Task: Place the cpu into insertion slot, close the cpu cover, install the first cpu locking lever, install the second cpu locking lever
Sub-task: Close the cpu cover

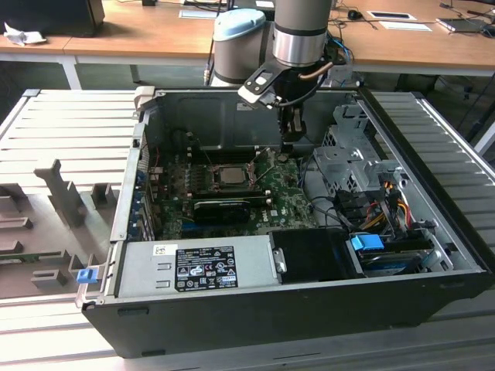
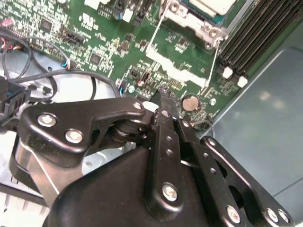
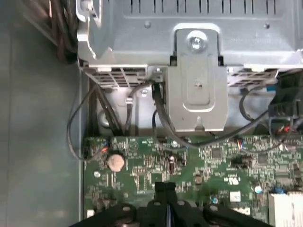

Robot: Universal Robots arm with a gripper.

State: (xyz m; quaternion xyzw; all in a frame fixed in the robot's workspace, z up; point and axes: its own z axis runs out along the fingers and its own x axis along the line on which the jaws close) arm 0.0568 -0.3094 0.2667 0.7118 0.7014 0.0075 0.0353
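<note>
Hovering inside the open computer case [image 1: 232,116], with the gripper [image 1: 291,148] low over the green circuit board [image 1: 282,202], on the exterior view's right of the socket. Pressing its 2 black fingers [image 2: 164,118] together in both wrist views, gripping nothing. Pointing the tip just beside a round coin cell [image 2: 191,102] near the board's edge; touching the board or not, impossible to tell. Showing the cpu [image 1: 230,175] sitting pale face up in the insertion slot [image 1: 209,176], apart from the gripper. Showing the cpu cover [image 2: 191,21] lying around that face, seemingly down. Showing 2 thin wire locking levers [image 2: 156,35] slanting away from the frame. Showing a grey power-supply box [image 1: 193,267] resting along the case's near side.
</note>
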